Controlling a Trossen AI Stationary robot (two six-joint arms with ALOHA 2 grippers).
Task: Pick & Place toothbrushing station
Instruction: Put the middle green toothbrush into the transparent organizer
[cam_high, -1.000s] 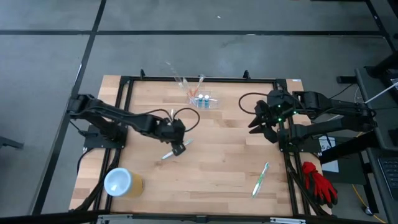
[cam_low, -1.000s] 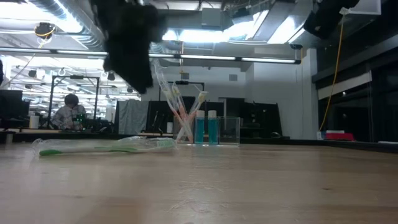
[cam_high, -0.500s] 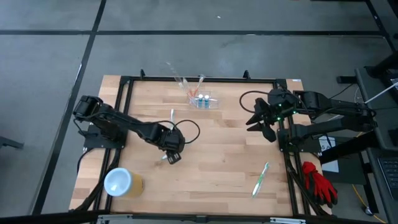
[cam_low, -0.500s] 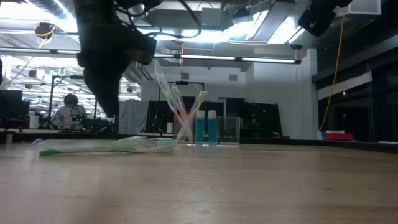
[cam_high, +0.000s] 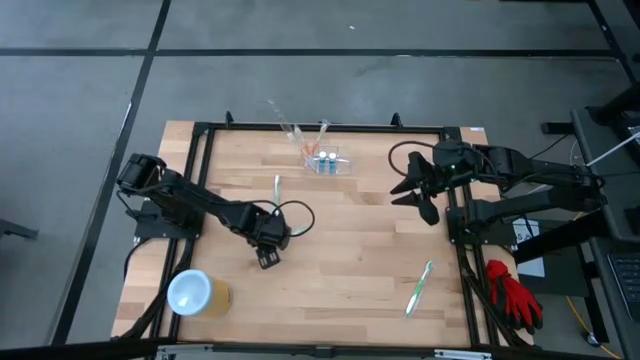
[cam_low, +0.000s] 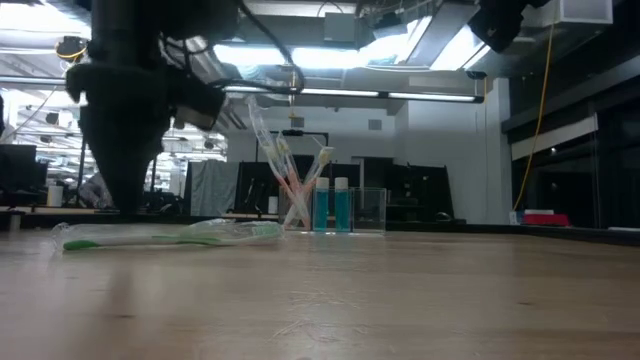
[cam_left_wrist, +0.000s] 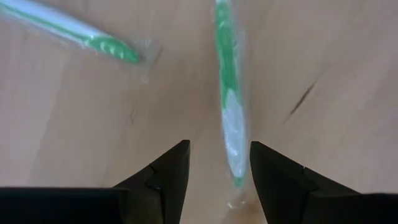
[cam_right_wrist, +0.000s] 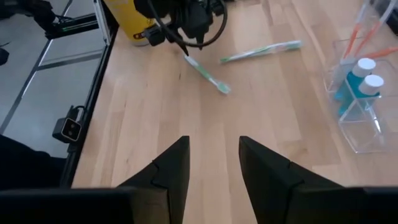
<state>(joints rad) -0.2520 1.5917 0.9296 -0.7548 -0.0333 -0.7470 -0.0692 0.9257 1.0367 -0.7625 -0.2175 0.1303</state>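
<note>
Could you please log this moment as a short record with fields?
left gripper: low over the table, jaws open around the end of a green toothbrush
second toothbrush: lying beyond it on the table
third toothbrush: near the right front edge
clear holder: at the table's back, brushes and blue tubes inside
yellow cup: front left
right gripper: raised at right edge, jaws open, empty

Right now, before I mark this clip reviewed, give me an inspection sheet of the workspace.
Surface: wooden table in a black frame.
Job's things: toothbrushing station at the far edge, holding brushes and two blue tubes.
Clutter: yellow cup near the left front corner; three green toothbrushes lying loose, one mid-table, one under the left gripper, one front right.
Grippers: left gripper open over a toothbrush; right gripper open, empty, at the right edge.
Cables: black loops on both arms.
Surroundings: red glove off the table's right side.
</note>
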